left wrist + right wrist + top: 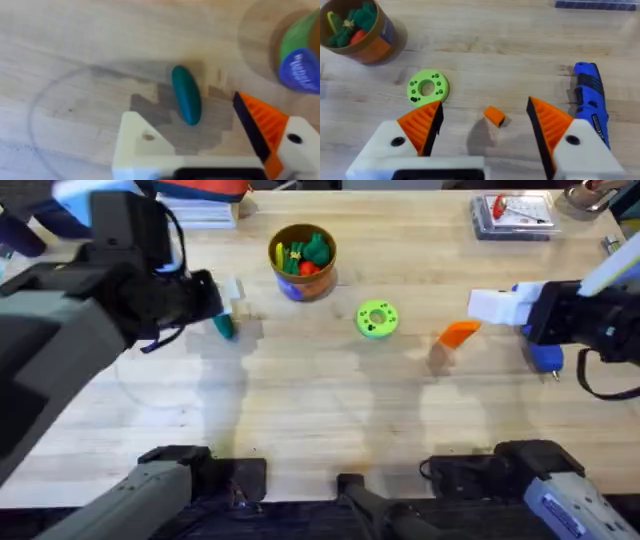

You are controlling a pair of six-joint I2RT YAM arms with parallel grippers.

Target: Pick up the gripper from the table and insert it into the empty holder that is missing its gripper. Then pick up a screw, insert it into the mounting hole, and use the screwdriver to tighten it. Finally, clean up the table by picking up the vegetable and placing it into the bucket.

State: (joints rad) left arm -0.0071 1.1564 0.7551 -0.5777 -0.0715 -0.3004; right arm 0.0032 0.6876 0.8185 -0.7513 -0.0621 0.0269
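The dark-green vegetable (222, 328) lies on the table at the left. My left gripper (228, 302) hangs open just above it, and the vegetable (186, 95) sits between its fingers. One left finger is a bare white holder (137, 145); the other carries an orange pad. The small orange block (494, 116) lies on the wood ahead of my open right gripper (485, 112), between its two orange pads. The blue screwdriver (590, 100) lies beside the right gripper (465, 320). The bucket (302, 260) stands at the back centre.
The bucket (362, 32) holds green, yellow and red toy foods. A green ring-shaped disc (377, 319) lies between the two grippers. A clear case (513, 215) sits at the back right. Bare wood stretches across the front of the table.
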